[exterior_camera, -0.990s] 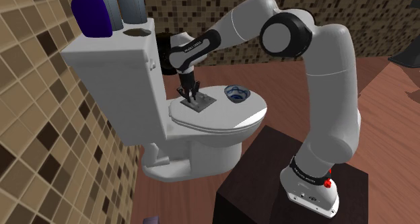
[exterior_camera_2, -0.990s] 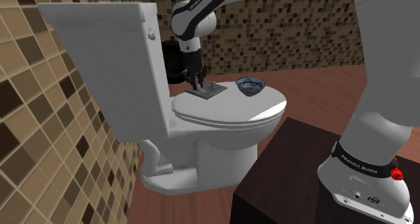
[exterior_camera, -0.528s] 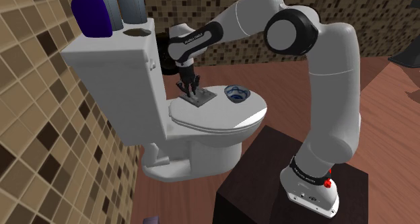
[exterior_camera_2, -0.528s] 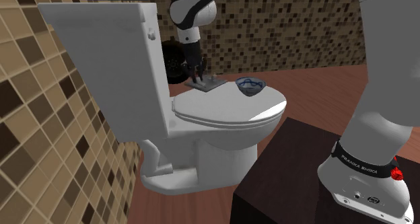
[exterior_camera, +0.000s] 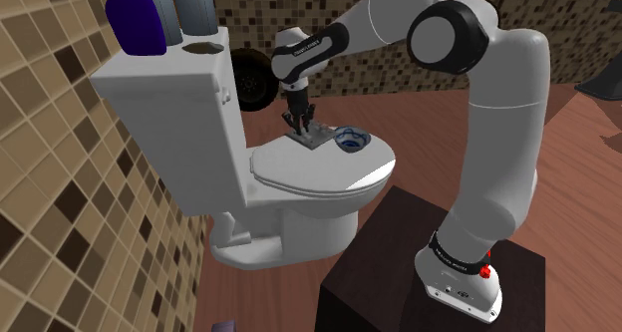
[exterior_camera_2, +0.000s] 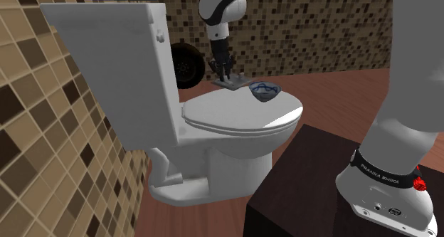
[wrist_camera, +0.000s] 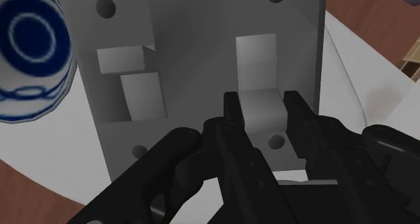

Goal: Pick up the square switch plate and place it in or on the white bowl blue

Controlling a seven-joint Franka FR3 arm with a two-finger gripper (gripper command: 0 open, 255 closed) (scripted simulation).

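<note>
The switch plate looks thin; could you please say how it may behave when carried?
Probably stiff: the switch plate shows no bend though the gripper clasps only one raised rocker. Held off-centre, it may pivot. Flat, so unlikely to roll.

The switch plate (wrist_camera: 202, 61) is plain grey, smooth and matt. The bowl (wrist_camera: 30, 48) looks glazed, white with blue rings. The gripper (wrist_camera: 262, 107) is dull black. The toilet (exterior_camera: 319, 170) is smooth, glossy white. The wall (exterior_camera: 60, 180) is small brown and tan mosaic tile. The floor (exterior_camera: 578, 170) is reddish wood planks.
</note>
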